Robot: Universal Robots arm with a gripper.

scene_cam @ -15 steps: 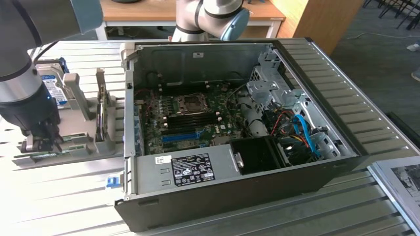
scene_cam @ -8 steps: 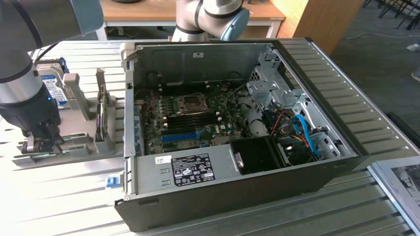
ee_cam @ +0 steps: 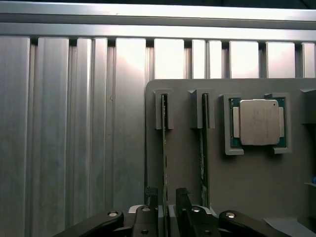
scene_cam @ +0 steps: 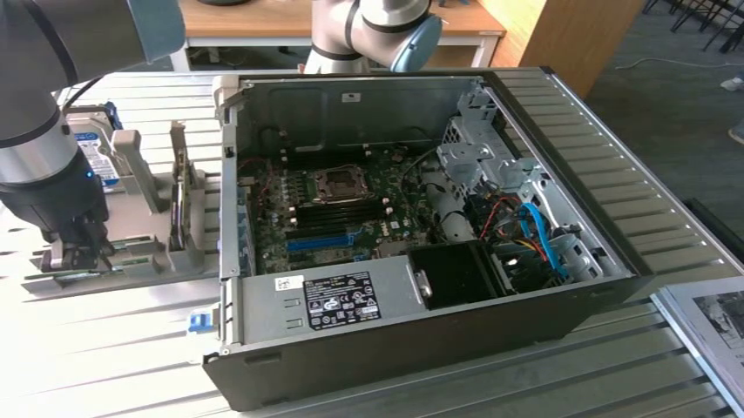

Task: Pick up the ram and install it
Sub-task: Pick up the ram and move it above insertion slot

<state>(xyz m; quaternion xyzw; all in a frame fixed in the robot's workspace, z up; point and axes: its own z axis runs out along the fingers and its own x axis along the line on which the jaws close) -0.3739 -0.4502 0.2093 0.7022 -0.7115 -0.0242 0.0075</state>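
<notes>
At the exterior view's left, the tool (scene_cam: 79, 252) was down over a grey holder (scene_cam: 145, 252) on the slatted table (scene_cam: 117, 348), with a blue-labelled hard drive (scene_cam: 96, 148) standing behind it. In the wrist view the ram (ee_cam: 164, 148) stood on edge in the holder's grooved posts. The tool (ee_cam: 166, 193) straddled its near end, and its fingers (ee_cam: 150, 197) were apart, with a sliver of gap on each side and nothing yet clamped. The likeliest trouble seemed to be an off-centre squeeze: if one finger met the board first, the thin stick could tip in its groove, then bind or slip on lifting. Just beside it stood a second stick (ee_cam: 202, 158), near enough that the outer finger might nudge it. Beyond that stick a processor chip (ee_cam: 256, 122) sat in its own pocket of the holder. Further right in the exterior view lay the open computer case (scene_cam: 407, 366), its motherboard (scene_cam: 348, 218) showing dark memory slots (scene_cam: 337, 209) above a blue slot (scene_cam: 317, 242). The drive cage and the loose cables (scene_cam: 535, 231) lay off to the right, leaving the way to those slots open from above, but a tilted grip could probably jam or foul there.
</notes>
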